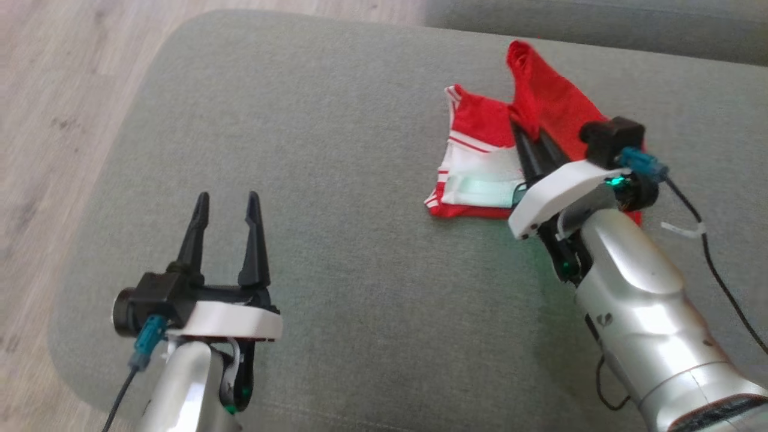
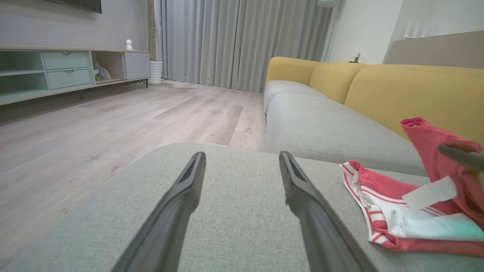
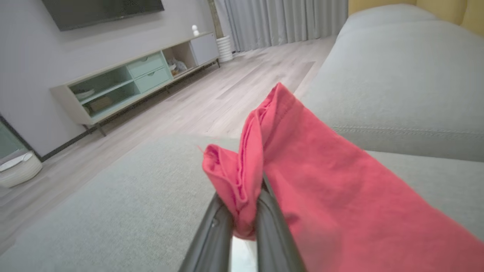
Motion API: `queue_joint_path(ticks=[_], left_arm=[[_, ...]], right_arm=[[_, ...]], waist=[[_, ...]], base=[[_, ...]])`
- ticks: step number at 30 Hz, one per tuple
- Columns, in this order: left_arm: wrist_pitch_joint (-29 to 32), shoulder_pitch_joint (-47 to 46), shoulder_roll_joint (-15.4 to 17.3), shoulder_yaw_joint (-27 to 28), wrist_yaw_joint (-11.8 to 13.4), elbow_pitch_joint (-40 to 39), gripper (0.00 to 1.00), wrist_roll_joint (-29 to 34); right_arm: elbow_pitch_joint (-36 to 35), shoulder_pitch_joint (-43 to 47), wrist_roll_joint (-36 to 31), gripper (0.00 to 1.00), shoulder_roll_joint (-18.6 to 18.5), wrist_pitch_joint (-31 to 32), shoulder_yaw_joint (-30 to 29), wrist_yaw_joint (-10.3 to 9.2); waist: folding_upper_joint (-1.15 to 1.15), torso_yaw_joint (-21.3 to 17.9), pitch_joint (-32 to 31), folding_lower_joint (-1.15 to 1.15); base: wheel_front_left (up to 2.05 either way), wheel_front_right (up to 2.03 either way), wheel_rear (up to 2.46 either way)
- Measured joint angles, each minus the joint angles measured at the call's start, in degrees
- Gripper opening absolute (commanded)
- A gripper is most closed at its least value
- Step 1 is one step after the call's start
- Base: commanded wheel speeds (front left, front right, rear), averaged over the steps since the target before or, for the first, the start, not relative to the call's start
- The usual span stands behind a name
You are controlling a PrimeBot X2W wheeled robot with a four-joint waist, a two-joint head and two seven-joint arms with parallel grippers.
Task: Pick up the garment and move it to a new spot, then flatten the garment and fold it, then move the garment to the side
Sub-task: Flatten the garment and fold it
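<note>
My right fingers are clenched on a bunched fold of the red and white garment, with the cloth pinched between the two tips and spilling over them. My left fingers are spread wide with nothing between them. They sit over bare grey seat cushion at my near left, well apart from the cloth.

The garment lies on the far right part of that cushion. Its plain red length runs diagonally, from beside my right wrist at the near right away toward the sofa behind. Its far end stands up in a peak just past the fingertips. The flatter part is spread on the cushion to the left of the right fingers. It is a white panel with thin red stripes and a red hem, and its striped edge faces my left. From the left wrist camera a white label shows on that flat part.

Across the wooden floor, a low cabinet stands against the wall with pale green drawers and open compartments. One compartment holds a small heap and others hold flat items, all too blurred to name. A white basket sits on the floor near the cabinet; I cannot tell what is in it.
</note>
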Motion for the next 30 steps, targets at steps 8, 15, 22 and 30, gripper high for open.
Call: queue_joint_path(ticks=[8,15,22,30], left_arm=[[0.00,-0.27,-0.01,-1.75,0.43,-0.66,1.00,-0.49],[0.00,-0.98,-0.01,-2.59,0.92,-0.60,1.00,-0.89],[0.00,-2.22,-0.02,-2.86,0.97,-0.59,1.00,-0.40],[0.00,-1.15,0.21,0.70,1.43,-1.59,1.00,0.14]], right_arm=[[5.24,-1.30,1.99,0.05,-0.11,-0.66,4.60,0.00],[4.22,-1.26,4.48,1.00,-0.09,0.80,11.90,0.00],[4.04,-1.31,4.76,1.00,-0.12,-2.91,9.51,0.00],[-4.46,-0.52,-6.48,1.00,-0.20,-3.89,-6.66,0.00]], waist=[[0.00,2.87,2.21,0.00],[0.00,3.57,3.05,0.01],[0.00,1.07,1.57,0.00],[0.00,-5.16,-0.51,0.00]], base=[[0.00,0.00,0.00],[0.00,0.00,0.00],[0.00,0.00,0.00],[0.00,0.00,0.00]])
